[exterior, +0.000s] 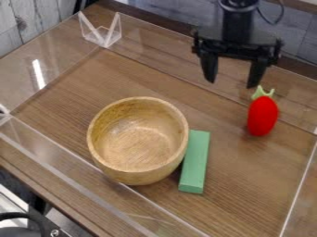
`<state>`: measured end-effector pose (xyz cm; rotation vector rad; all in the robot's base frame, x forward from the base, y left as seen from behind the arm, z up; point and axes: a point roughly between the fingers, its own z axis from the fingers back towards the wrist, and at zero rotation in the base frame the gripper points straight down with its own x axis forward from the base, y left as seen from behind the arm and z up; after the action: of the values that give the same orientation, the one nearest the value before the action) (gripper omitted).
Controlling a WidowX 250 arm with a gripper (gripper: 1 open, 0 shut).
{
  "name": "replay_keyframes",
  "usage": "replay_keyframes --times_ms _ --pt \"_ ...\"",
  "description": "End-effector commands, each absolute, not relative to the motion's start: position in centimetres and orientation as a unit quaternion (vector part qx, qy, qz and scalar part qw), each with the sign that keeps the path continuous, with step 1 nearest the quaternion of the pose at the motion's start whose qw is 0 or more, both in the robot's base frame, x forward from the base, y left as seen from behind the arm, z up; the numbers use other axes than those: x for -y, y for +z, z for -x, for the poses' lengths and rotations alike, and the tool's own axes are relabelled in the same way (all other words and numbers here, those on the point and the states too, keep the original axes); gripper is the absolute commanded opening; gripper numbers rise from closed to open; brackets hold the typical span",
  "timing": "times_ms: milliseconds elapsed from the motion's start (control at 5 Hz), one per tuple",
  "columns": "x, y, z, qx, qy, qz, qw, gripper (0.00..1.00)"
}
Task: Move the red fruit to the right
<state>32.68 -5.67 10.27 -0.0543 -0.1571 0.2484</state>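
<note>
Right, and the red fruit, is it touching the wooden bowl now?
Apart. The camera view shows plain tabletop between the red fruit and the right rim of the wooden bowl.

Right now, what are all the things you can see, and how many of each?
red fruit: 1, red with a light green leafy top, on the right side of the table
bowl: 1, light brown wood, near the middle, left of the green block
green block: 1, green, long and flat, just right of the bowl
wire-like holder: 1, whitish, at the upper left; I can't tell exactly what it is
table: 1, brown wood, under everything
black cables: a few, black, at the lower left corner
gripper: 1, black, at the top, open with its fingers apart, behind the fruit in the picture
</note>
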Motion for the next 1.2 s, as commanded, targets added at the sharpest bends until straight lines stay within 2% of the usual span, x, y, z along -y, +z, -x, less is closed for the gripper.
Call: replay_keyframes --times_ms 0,600,1000 --pt "4.5 12.6 -33.9 0.121 0.112 0.034 0.986 1.0" --pt "2.4 13.7 -34.4 0.136 0.099 0.032 0.985 1.0" --pt "3.3 13.3 -34.8 0.139 0.101 0.027 0.985 1.0"
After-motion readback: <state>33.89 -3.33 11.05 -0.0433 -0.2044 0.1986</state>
